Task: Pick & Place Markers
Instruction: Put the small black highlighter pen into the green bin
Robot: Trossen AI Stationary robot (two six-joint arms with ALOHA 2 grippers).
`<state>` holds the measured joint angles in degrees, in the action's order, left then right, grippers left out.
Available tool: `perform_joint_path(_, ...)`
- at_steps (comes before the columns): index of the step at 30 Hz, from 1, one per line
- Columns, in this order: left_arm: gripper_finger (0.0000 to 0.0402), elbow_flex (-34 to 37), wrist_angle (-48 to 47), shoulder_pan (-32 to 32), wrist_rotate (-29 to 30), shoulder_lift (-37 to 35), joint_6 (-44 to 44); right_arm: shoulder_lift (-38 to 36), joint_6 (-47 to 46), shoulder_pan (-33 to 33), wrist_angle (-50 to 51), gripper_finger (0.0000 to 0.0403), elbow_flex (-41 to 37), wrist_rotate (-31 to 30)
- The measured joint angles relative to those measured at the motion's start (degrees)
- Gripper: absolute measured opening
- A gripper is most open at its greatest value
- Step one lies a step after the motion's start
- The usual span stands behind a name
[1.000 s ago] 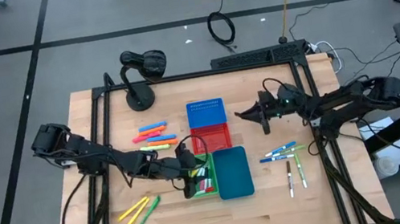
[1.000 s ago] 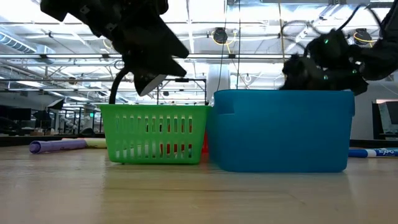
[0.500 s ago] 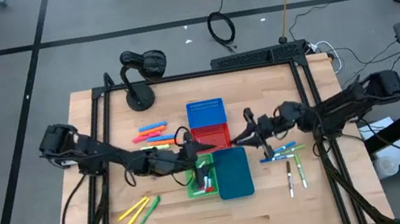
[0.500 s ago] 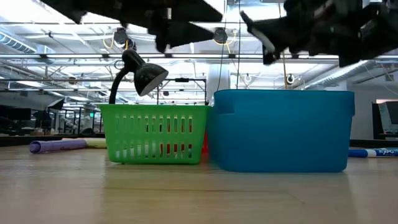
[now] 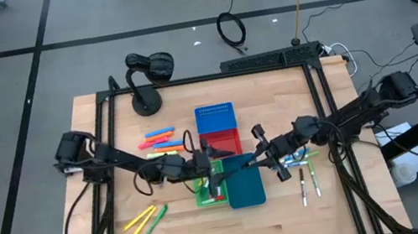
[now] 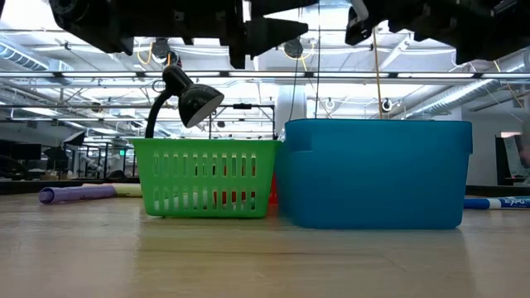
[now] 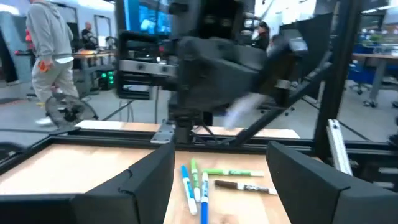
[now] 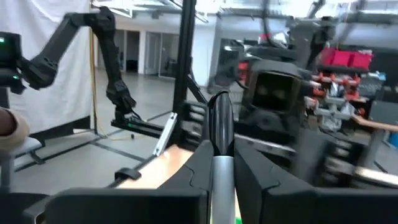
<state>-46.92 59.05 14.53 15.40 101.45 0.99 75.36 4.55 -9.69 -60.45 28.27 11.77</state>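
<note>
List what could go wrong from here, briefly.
1. Collision: the left gripper, open above the green slatted plastic basket, and the right gripper sit close together over the bins and could bump.
2. Missed drop: the right gripper is shut on a dark-capped marker near the rim of the teal plastic bin; released here, the marker might hit the rim and roll onto the table.
</note>
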Motion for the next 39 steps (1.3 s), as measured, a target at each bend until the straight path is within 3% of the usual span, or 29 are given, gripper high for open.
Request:
perform_joint_path(5,0.0255,-2.55,-1.39,-0.89,-0.94,0.78,-0.29,5.27,0.85,-0.53,-3.31,0.0028,2.11,-1.44)
perform_joint_path(10,0.0255,-5.3,-1.63,-0.09,-6.26,3.93,-4.39,8.85,1.24,-0.51,-3.37,0.0028,4.61,-1.12)
perform_joint_path(24,0.0249,-6.94,-1.5,1.5,-2.67,5.31,-10.4,9.85,0.79,-1.43,-3.97,0.0028,5.38,-1.06)
perform_joint_path(27,0.0222,-6.94,-1.51,1.44,-3.18,5.31,-10.89,9.85,0.78,-1.43,-3.71,0.0028,5.38,-0.96)
perform_joint_path(33,0.0122,-6.85,-1.5,1.16,-1.93,5.23,-11.49,9.7,0.35,-1.47,-3.96,0.0023,5.24,-1.59)
perform_joint_path(39,0.0048,-6.86,-2.32,0.46,-4.91,5.33,-10.35,9.78,0.21,-1.36,-3.73,0.0023,5.38,-1.25)
